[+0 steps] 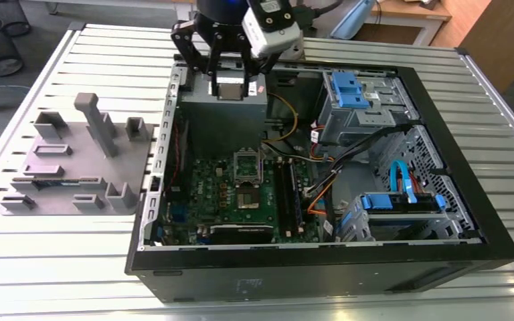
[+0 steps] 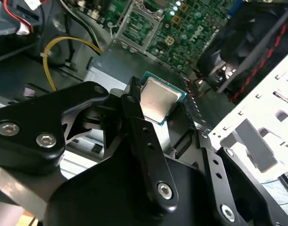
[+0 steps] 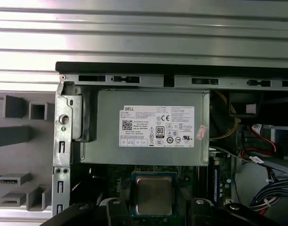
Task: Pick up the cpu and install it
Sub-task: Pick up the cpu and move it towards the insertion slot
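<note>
One cpu [image 3: 153, 195] in gripper [image 3: 155, 204], near label [image 3: 156, 127]

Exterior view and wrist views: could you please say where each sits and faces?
Exterior view: raised off-arm, looking down into the open black computer case; black pincer shows.
Second wrist view: behind the pincer fingers, facing the green motherboard.
First wrist view: faces the grey power supply box.
Both show pincer fingers gripping the square silver-topped cpu.

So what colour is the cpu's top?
Silvery-grey, green-edged; the cpu shows best in the second wrist view.
</note>
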